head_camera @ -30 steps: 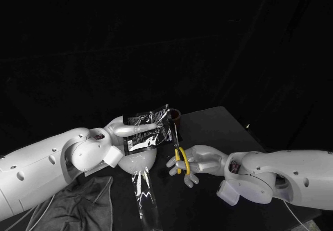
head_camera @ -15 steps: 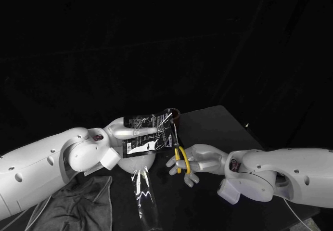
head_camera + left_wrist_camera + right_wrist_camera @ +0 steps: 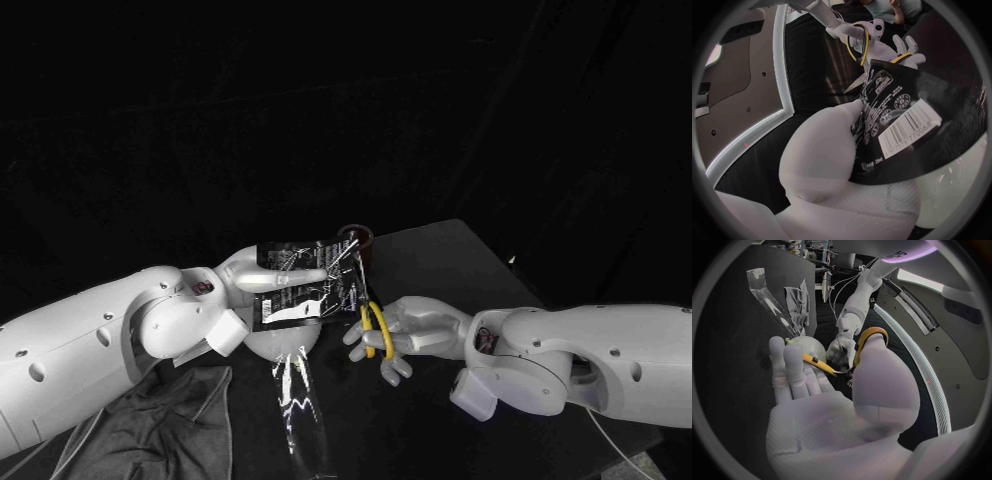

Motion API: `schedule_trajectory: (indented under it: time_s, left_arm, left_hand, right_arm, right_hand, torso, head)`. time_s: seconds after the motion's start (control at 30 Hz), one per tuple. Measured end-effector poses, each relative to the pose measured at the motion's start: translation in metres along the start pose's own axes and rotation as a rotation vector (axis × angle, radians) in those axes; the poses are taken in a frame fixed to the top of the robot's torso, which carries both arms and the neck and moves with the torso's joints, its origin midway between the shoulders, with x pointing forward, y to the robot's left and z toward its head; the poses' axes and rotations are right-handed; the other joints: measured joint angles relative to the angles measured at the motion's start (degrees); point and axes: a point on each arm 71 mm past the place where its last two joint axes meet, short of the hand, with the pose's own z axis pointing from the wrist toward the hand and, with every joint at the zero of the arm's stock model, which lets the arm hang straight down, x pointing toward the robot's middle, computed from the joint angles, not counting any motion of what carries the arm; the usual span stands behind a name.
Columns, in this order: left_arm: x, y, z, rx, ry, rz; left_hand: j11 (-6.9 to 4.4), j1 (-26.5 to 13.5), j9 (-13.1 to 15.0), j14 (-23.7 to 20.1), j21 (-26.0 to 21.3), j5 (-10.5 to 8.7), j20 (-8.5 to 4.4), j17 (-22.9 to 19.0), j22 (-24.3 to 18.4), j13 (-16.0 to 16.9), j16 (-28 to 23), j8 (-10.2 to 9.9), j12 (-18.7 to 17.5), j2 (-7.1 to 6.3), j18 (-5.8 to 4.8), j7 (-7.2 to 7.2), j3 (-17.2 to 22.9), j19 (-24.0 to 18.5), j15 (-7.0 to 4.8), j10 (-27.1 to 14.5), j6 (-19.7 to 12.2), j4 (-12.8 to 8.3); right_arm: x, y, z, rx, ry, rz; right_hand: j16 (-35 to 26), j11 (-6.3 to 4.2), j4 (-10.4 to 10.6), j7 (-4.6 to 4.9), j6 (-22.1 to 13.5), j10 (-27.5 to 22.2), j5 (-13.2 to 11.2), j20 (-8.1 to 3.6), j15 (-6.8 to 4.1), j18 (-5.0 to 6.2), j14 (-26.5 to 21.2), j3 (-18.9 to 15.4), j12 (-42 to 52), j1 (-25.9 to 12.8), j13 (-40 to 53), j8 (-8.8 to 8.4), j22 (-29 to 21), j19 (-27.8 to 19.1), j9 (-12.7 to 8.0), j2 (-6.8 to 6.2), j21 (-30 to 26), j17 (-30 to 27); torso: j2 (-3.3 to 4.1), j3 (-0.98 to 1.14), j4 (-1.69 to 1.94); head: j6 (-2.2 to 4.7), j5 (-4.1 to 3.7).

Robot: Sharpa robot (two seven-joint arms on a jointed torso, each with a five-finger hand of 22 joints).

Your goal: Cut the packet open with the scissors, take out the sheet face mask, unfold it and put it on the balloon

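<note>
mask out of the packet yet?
Not out: the left hand holds the packet, no sheet showing. The scissors in the right hand meet its edge; cut started? cannot tell.

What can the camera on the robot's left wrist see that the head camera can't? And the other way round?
Left wrist camera: a close look at the barcode and small print on the packet.

Head camera: the grey cloth and the clear plastic wrapper lying on the black table.

Both: the left robot hand holding the packet, and the right robot hand holding the yellow scissors by the packet's edge.
</note>
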Motion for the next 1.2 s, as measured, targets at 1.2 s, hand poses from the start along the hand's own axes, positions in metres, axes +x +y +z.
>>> schedule_trajectory:
  time_s: [1.2]
  left_arm:
    - [0.000, 0.001, 0.001, -0.027, 0.002, 0.023]
  left_hand:
    - [-0.39, 0.2, 0.8, 0.3, 0.0, 0.00, -0.20, 0.2, 0.0, 0.0, 0.0, 0.2, 0.0, 0.16, -0.20, -0.20, 0.0, 0.2, -0.12, 0.4, -0.2, 0.0]
  right_arm:
    - [-0.015, 0.006, 0.005, -0.012, -0.055, -0.026]
  right_hand:
    - [4.0, -3.83, -0.4, 1.28, 7.5, 11.2, -0.2, -2.99, -3.59, 0.42, 8.5, 6.7, 4.9, 1.3, 0.7, 5.98, 3.7, 6.3, -0.5, 11.27, 7.8, 10.1]
  torso:
    - [0.03, -0.02, -0.01]
  head:
    - [-0.02, 0.13]
